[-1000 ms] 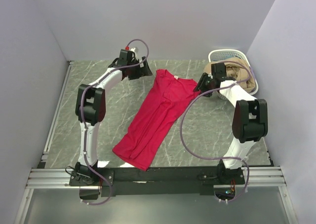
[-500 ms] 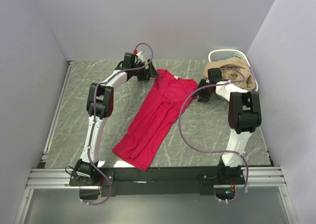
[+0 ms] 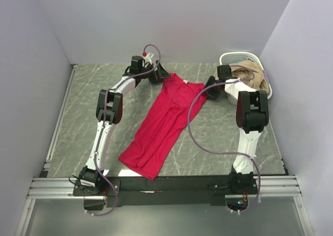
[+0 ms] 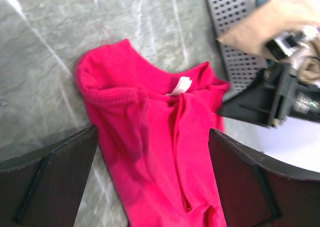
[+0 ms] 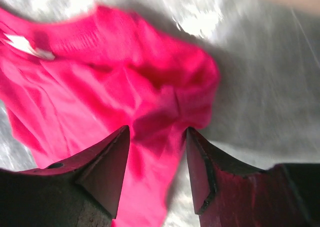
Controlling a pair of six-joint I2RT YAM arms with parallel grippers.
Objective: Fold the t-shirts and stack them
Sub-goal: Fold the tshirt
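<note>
Against the view of a second ago, your left arm has stretched further out, and the left gripper now sits at the collar end of the red t-shirt. Its jaws stand wide apart, one on each side of the shoulder area, with nothing between them but the cloth lying below. Your right arm has drawn its elbow up and in. The right gripper hangs at the shirt's right sleeve with its jaws partly apart, and no pinch on the cloth shows; that wrist view is blurred.

The shirt has not shifted. It lies flat and slantwise across the middle of the table, collar toward the far side, hem near the arm bases, its white neck label showing.

The table is grey-green and marbled. A white lattice basket stands in the far right corner with tan cloth heaped in it. Plain pale walls close in three sides.
</note>
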